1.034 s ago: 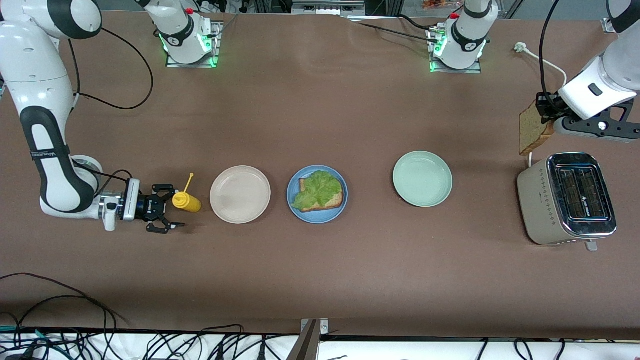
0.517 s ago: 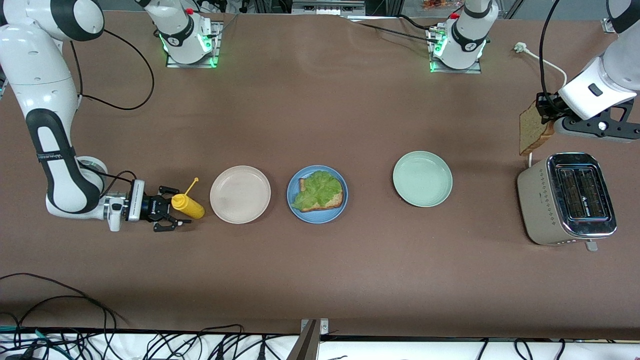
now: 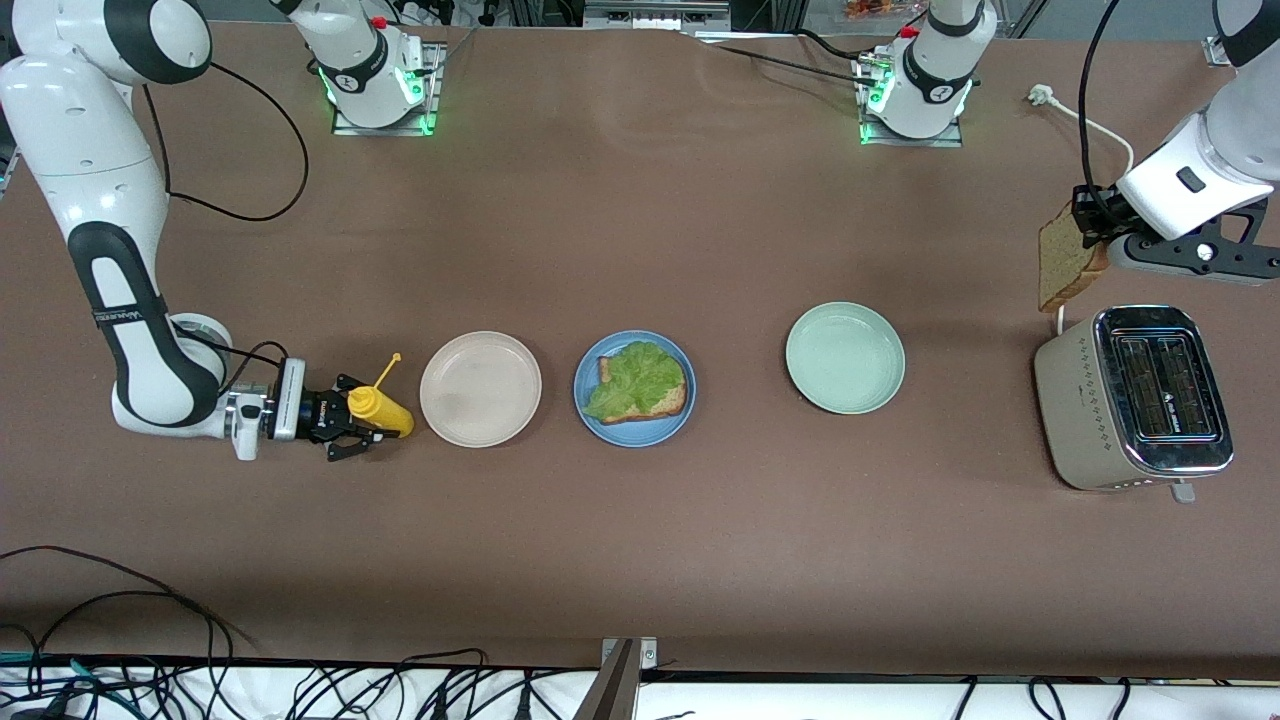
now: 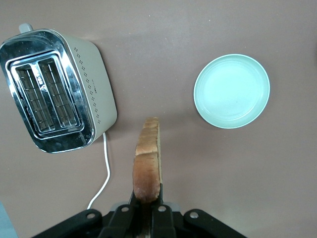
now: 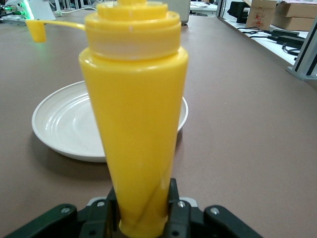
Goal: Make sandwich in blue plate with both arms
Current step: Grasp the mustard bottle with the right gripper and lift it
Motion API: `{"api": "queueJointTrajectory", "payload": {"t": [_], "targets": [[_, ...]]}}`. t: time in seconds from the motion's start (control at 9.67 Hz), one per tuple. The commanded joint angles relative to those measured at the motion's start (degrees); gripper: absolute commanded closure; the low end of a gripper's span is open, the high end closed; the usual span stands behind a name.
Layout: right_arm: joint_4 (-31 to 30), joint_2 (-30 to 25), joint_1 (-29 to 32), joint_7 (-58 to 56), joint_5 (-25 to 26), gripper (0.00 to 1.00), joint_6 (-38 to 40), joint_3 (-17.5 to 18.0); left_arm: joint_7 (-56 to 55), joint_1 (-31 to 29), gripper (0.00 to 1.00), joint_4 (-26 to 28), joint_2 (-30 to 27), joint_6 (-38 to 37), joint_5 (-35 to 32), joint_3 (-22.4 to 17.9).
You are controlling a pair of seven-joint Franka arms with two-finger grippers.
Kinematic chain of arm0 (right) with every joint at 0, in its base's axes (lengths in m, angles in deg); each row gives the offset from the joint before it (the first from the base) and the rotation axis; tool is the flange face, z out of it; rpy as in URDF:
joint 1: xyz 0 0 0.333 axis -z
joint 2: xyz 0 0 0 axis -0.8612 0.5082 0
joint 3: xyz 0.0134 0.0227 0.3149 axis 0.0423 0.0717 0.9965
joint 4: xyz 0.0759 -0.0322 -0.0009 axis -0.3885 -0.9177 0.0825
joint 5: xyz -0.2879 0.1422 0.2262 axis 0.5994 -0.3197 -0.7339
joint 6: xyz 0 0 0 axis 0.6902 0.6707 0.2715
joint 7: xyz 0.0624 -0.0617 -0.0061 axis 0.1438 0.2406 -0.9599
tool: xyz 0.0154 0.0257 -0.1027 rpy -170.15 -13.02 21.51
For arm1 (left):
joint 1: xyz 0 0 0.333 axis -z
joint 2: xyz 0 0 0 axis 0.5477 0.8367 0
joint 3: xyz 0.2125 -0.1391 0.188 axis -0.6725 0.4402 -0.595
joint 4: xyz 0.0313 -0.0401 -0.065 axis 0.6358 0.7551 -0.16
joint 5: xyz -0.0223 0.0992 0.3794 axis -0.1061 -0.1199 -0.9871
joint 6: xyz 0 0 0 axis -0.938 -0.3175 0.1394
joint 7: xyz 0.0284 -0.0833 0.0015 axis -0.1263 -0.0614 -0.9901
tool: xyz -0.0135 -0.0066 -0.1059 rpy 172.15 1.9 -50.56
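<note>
Bread slice (image 4: 147, 161) clamped in left gripper (image 4: 146, 210); right gripper (image 5: 143, 210) pinching half-hidden mustard bottle (image 5: 133, 119).

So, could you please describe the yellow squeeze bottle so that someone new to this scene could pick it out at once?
Start at the row of three plates across the table. At the right arm's end of that row, beside the beige plate, the yellow squeeze bottle sits between the right gripper's fingers. It is the only bright yellow thing there, with a cap dangling from a thin tether.

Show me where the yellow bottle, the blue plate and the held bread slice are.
yellow bottle (image 3: 384, 410): front view, on its body.
blue plate (image 3: 634, 436): front view, on its bare rim.
bread slice (image 4: 147, 161): left wrist view, on its crust edge.
</note>
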Motion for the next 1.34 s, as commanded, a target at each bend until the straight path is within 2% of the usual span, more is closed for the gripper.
{"api": "queueJointTrajectory", "payload": {"t": [0.0, 0.1, 0.41, 0.62, 0.93, 1.14, 1.24], "targets": [[-0.5, -1.78, 0.09, 4.34, -0.24, 1.0, -0.41, 0.65, -0.56, 0.39, 1.0, 0.0, -0.26, 0.41, -1.45, -0.06], [-0.5, -4.22, -0.52, 8.37, 2.46, 1.0, -0.49, 0.65, -0.39, 0.39, 1.0, 0.0, -0.26, 0.41, -1.45, -0.15], [-0.59, -11.08, -1.05, 27.7, 15.38, 1.0, -0.5, 0.57, -0.3, 0.39, 1.0, 0.0, -0.26, 0.41, -1.36, -0.15], [-0.59, -14.77, -4.02, 36.75, 22.66, 1.0, -0.5, 0.22, -0.3, 0.39, 1.0, 0.0, -0.26, 0.41, -1.45, -0.15], [0.55, -19.08, -14.81, 61.6, 34.98, 1.0, -2.24, -4.51, -0.3, 0.39, 1.0, 0.08, -0.26, 0.41, -1.36, -0.15], [0.99, -19.89, -22.45, 74.88, 39.56, 1.0, -2.78, -8.11, -0.3, 0.39, 1.0, 0.0, -0.26, 0.41, -1.36, -0.15], [2.39, -19.98, -28.67, 81.56, 41.06, 1.0, -2.61, -11.7, -0.3, 0.39, 1.0, 0.0, -0.26, 0.41, -1.36, -0.15]]}}
